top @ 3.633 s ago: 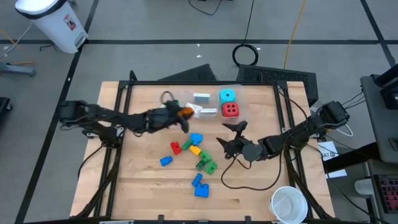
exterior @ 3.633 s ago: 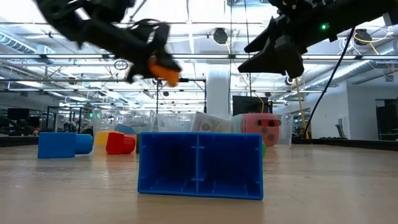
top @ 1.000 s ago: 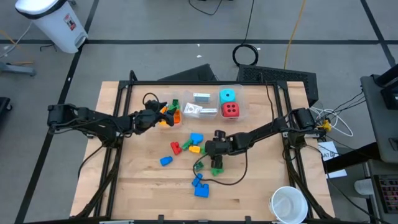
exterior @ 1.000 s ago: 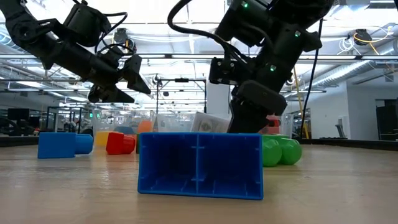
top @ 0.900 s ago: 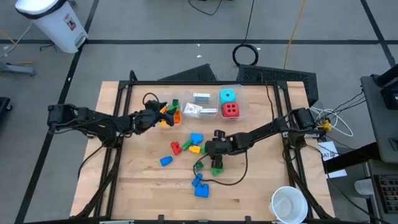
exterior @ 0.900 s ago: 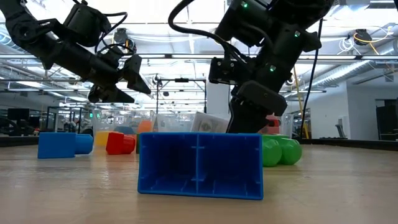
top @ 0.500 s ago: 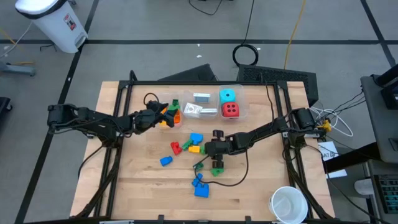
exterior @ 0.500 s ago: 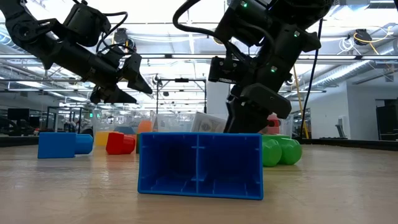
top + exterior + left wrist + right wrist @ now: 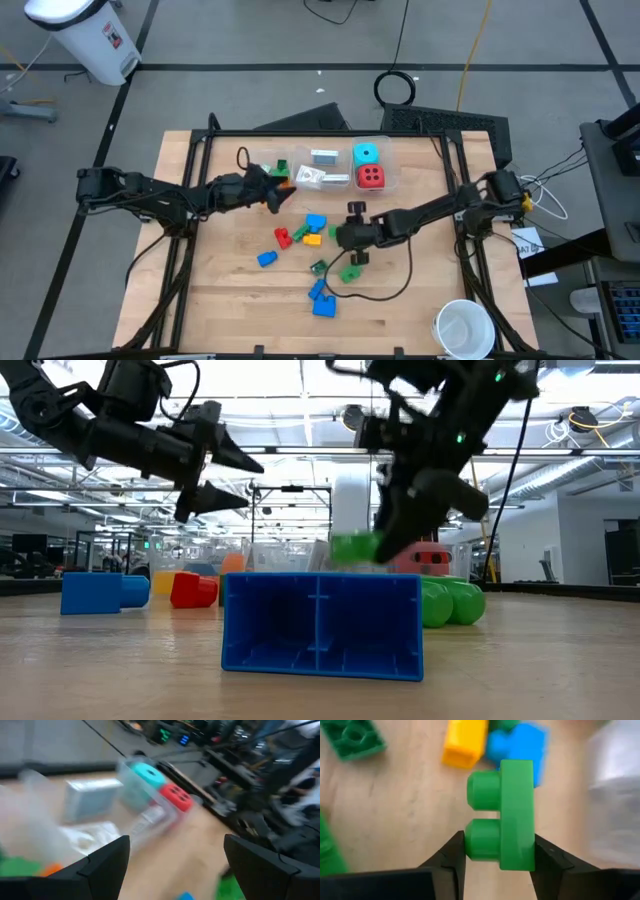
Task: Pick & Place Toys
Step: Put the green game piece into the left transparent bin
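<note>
Right end effector (image 9: pixel 497 851) grips my green two-stud brick (image 9: pixel 504 816), lifted off the table (image 9: pixel 420 280) over the loose bricks (image 9: pixel 305 231). Left end effector (image 9: pixel 240 480) hovers spread wide, empty, beside the clear bins (image 9: pixel 345 168). I read no writing.

Green two-stud brick (image 9: pixel 505 815) clamped between the right pincer's (image 9: pixel 495 851) fingers, lifted clear of the desk (image 9: pixel 230 310), studs pointing sideways. Below it, scattered on the wood: yellow brick (image 9: pixel 465 742) touching a blue brick (image 9: pixel 520 747), flat green brick (image 9: pixel 352 737) apart from them. Seen from above: red brick (image 9: pixel 282 238) and blue brick (image 9: pixel 266 259) toward the left of the cluster, large blue brick (image 9: pixel 322 298) nearest the front edge, hollow underside facing the low camera (image 9: pixel 320 625). Cyan die (image 9: pixel 365 154) and red die (image 9: pixel 370 176) side by side inside a clear bin, white cards (image 9: pixel 322 157) just beside them.
</note>
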